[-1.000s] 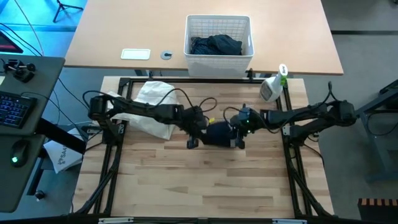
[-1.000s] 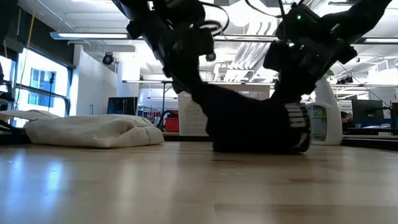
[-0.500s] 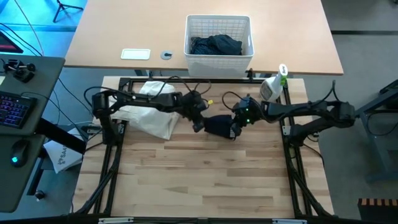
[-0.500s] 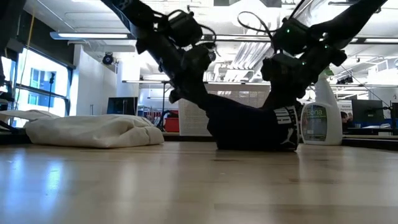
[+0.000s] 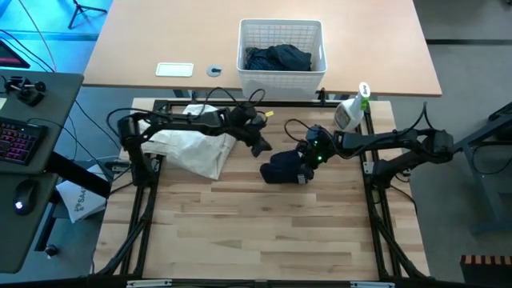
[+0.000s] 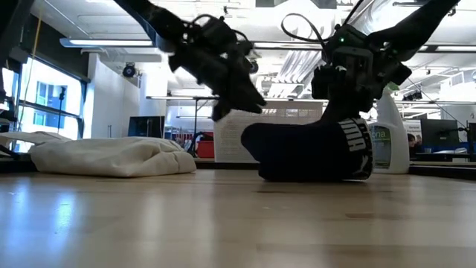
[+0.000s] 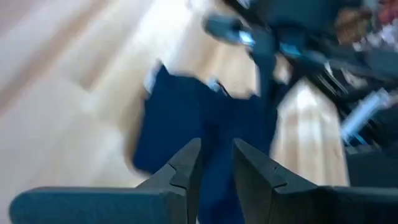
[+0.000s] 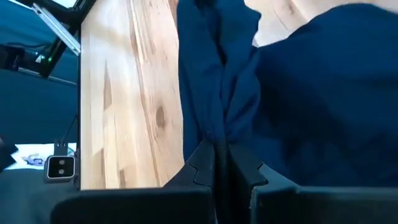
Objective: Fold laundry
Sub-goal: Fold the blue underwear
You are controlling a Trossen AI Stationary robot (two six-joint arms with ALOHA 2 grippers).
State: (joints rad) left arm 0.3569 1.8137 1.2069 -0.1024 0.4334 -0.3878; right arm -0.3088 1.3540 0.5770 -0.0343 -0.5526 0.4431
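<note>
My right hand [image 5: 302,174] pinches the dark garment [image 5: 282,169] on the table [image 5: 264,232]; my left hand [image 5: 262,147] hovers nearby, fingers slightly parted, empty.

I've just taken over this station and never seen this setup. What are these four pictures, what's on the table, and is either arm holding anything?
Two dark robot arms work at a wooden table. One picture looks straight down from above, one looks level across the tabletop, and two come from cameras on the arms' wrists.

On the table lie a dark navy garment, a white cloth at the left and a spray bottle at the back right. Behind it, a white basket on a second table holds more dark clothes.

The right gripper is shut on the navy garment, pinching its edge. The left gripper hangs above the table beside the garment, fingers slightly apart, holding nothing.
</note>
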